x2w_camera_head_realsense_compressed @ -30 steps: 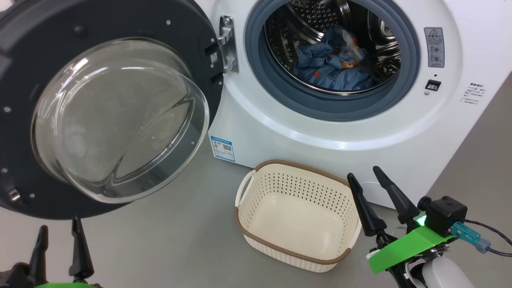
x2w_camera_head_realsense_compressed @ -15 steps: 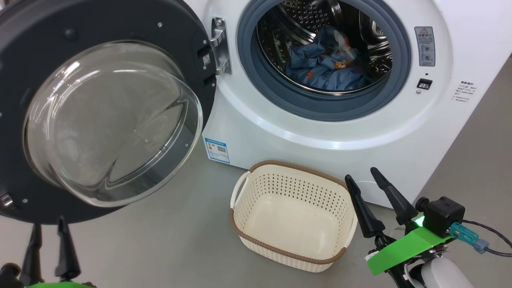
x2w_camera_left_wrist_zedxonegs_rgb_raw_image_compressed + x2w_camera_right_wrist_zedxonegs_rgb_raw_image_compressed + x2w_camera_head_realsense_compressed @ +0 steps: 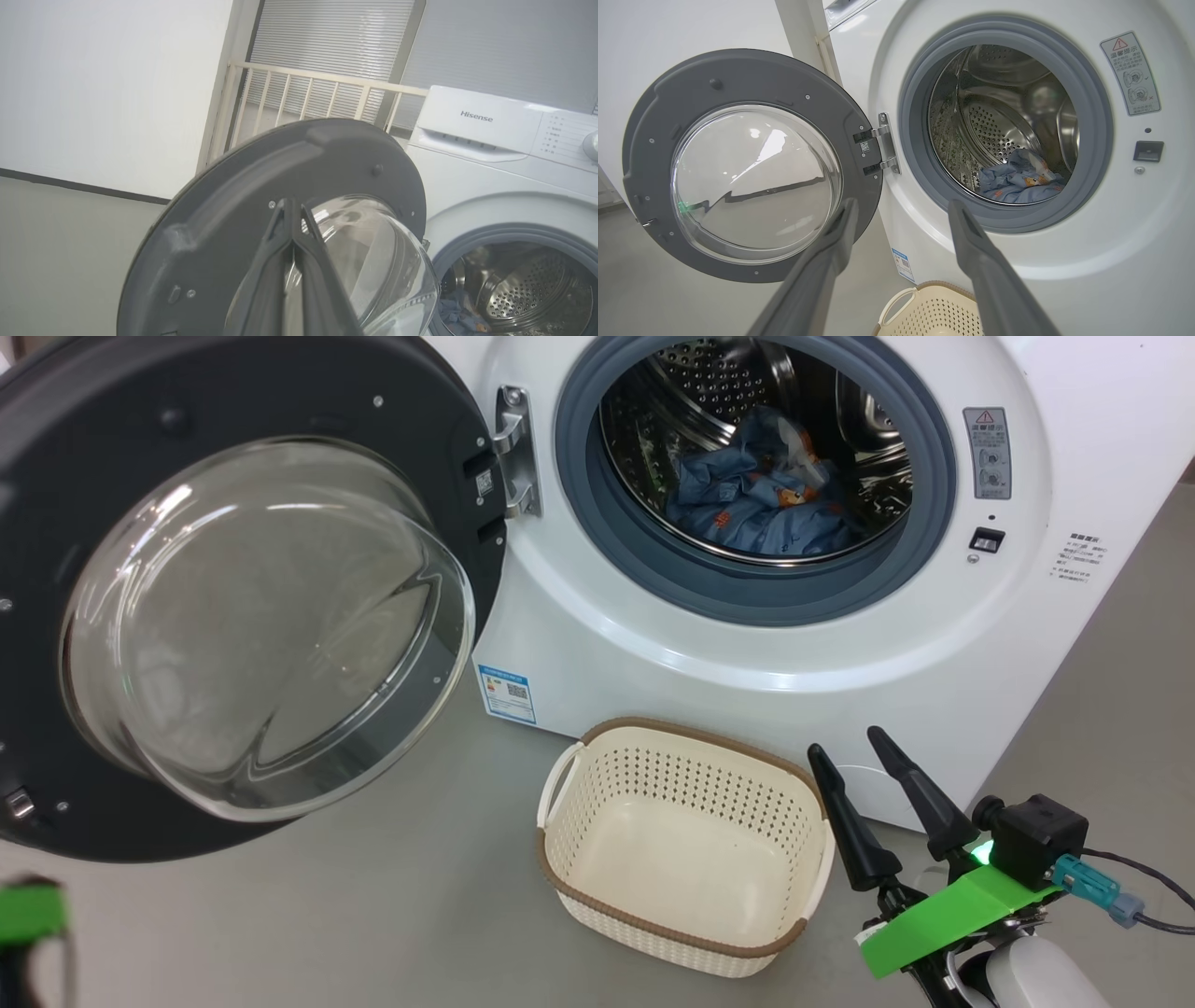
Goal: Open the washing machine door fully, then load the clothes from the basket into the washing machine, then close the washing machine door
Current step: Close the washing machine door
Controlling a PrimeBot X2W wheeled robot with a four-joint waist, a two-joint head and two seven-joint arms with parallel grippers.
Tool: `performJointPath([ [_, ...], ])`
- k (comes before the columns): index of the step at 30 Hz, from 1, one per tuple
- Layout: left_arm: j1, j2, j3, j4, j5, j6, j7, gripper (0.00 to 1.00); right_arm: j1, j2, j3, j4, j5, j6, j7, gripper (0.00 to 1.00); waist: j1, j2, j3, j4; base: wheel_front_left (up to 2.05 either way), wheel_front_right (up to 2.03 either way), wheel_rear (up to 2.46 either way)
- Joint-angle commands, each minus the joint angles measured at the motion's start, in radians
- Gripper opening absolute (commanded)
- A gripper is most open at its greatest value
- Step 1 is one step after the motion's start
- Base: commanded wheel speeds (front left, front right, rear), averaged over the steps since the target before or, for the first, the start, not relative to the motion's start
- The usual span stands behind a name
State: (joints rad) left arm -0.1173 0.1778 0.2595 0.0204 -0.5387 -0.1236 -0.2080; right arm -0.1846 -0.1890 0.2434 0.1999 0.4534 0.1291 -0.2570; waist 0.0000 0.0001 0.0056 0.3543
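Observation:
The washing machine (image 3: pixel 747 653) stands with its door (image 3: pixel 271 625) swung wide to the left, glass porthole bulging toward me. The light blue clothes (image 3: pixel 756 509) lie inside the steel drum, also seen as clothes (image 3: pixel 1020 179) through the right wrist view. On the floor in front sits the basket (image 3: pixel 691 775), with nothing in it. My right gripper (image 3: pixel 848 744) hovers just right of the basket, open and holding nothing. In the left wrist view my left gripper (image 3: pixel 289 205) is shut on nothing, its fingers pointing up at the door (image 3: pixel 224 224).
A blue label sticker (image 3: pixel 508 693) marks the machine's lower left corner. Grey floor (image 3: pixel 373 915) spreads left of the basket, under the open door. A cream railing (image 3: pixel 327 93) and a white wall (image 3: pixel 103 84) stand behind the door. A cable (image 3: pixel 1144 887) trails from my right wrist.
My left gripper's fingers have closed together and risen out of the head view's lower left, leaving a green blur. The camera shifted slightly. The right gripper, basket and door have stayed put.

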Motion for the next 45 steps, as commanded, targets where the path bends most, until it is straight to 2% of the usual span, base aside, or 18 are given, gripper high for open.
performJointPath([
  [1,-0.073,0.057,0.057,-0.038,-0.046,-0.005,0.017,0.0,-0.003,-0.008,0.021,-0.027,0.016,0.002,-0.005,1.0,0.0,-0.0001,0.003,-0.002,0.0,0.0,0.0],
  [5,-0.167,0.113,0.113,-0.019,-0.193,-0.006,0.069,0.0,-0.01,-0.015,0.025,-0.025,0.014,0.002,-0.005,1.0,0.0,-0.0001,0.014,-0.011,0.0,0.0,0.0],
  [6,-0.216,0.147,0.14,0.013,-0.267,-0.006,0.094,0.0,-0.015,-0.019,0.027,-0.025,0.012,0.002,-0.005,1.0,0.0,-0.0001,0.022,-0.018,0.0,0.0,0.0],
  [8,-0.266,0.178,0.174,0.065,-0.345,-0.007,0.124,0.0,-0.02,-0.022,0.029,-0.025,0.009,0.002,-0.005,1.0,0.0,-0.0001,0.028,-0.028,0.0,0.0,0.0],
  [15,-0.427,0.3,0.312,0.363,-0.618,-0.007,0.273,0.0,-0.035,-0.033,0.033,-0.024,-0.001,0.002,-0.005,1.0,0.0,-0.0001,0.055,-0.073,0.0,0.0,0.0],
  [20,-0.502,0.392,0.38,0.603,-0.732,-0.007,0.36,0.0,-0.042,-0.039,0.035,-0.024,-0.008,0.002,-0.005,1.0,0.0,-0.0001,0.071,-0.108,0.0,0.0,0.0],
  [24,-0.542,0.444,0.411,0.728,-0.785,-0.007,0.392,0.0,-0.051,-0.046,0.039,-0.025,-0.013,0.002,-0.005,1.0,0.0,-0.0001,0.089,-0.132,0.0,0.0,0.0],
  [34,-0.576,0.519,0.413,0.89,-0.823,-0.007,0.425,0.0,-0.072,-0.055,0.039,-0.027,-0.029,0.002,-0.005,1.0,0.0,-0.0001,0.136,-0.177,0.0,0.0,0.0],
  [45,-0.589,0.549,0.378,0.978,-0.835,-0.007,0.45,0.0,-0.089,-0.041,0.034,-0.029,-0.043,0.002,-0.005,1.0,0.0,-0.0001,0.171,-0.207,0.0,0.0,0.0],
])
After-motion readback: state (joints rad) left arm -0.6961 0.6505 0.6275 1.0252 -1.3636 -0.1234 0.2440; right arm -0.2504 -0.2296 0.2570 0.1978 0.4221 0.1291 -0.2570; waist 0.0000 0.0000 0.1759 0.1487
